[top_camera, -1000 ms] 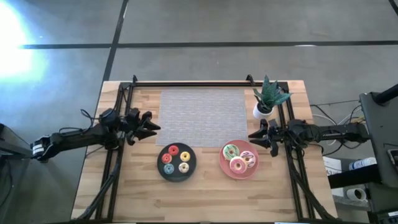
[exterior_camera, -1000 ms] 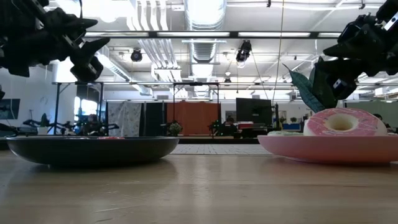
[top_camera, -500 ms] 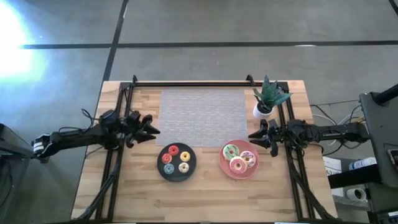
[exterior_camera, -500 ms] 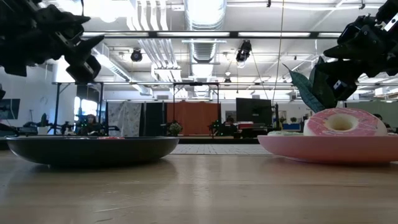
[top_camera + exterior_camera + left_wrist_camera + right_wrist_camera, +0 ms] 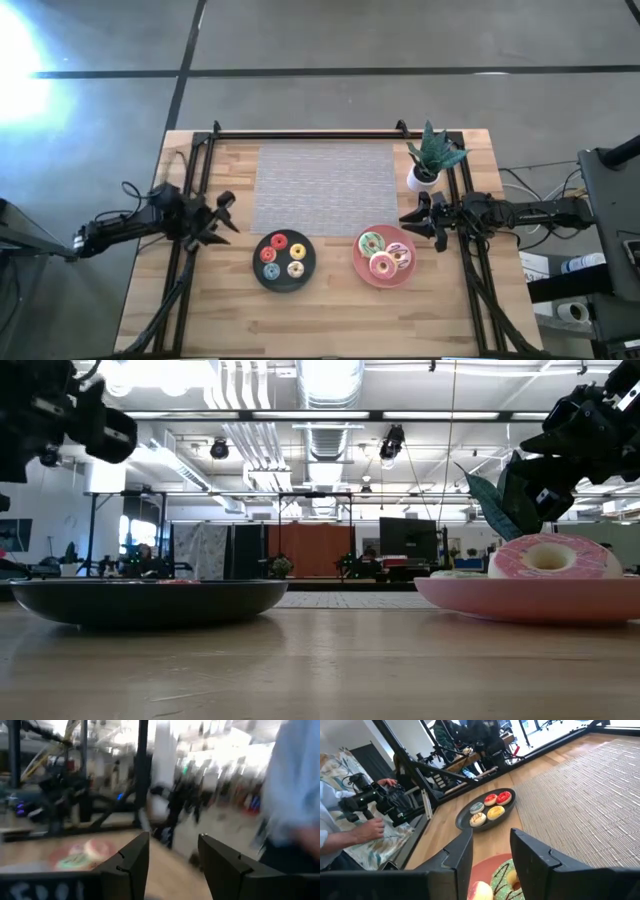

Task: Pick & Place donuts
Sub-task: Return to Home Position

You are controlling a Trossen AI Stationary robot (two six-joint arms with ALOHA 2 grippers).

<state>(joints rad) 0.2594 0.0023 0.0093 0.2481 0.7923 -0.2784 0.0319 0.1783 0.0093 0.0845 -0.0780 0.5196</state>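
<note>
**Donuts plated, both arms hanging empty: here's what could still go sideways**

The main worry is sitting on the right side. The right arm (image 5: 520,212) is hanging with its jaws spread and holding nothing, just beside the rim of the pink plate (image 5: 385,284). The potted plant (image 5: 430,158) is standing right next to that arm too. If it's going home from here, a low or wide swing is probably going to nudge the plate and shake up the load, or catch the leaves.

The left arm (image 5: 130,225) is looking safer. Its jaws are released and empty as well, hovering by the left rail of the table (image 5: 330,320), apart from the black plate (image 5: 257,262).

A person's hand (image 5: 370,827) is showing beyond the table in the right wrist view, gripping some dark gear. Anyone leaning in there is risking a bump.

As for contents, the black plate is carrying five tiny donuts:
- red (image 5: 279,241)
- orange-red (image 5: 268,254)
- yellow (image 5: 297,251)
- blue (image 5: 271,270)
- a whitish one (image 5: 295,268)

The pink plate is holding the three bigger ones, packed close together:
- green with dark stripes
- white with dark stripes (image 5: 399,254)
- pink (image 5: 382,266)

Every donut in view is sitting on a plate.
</note>
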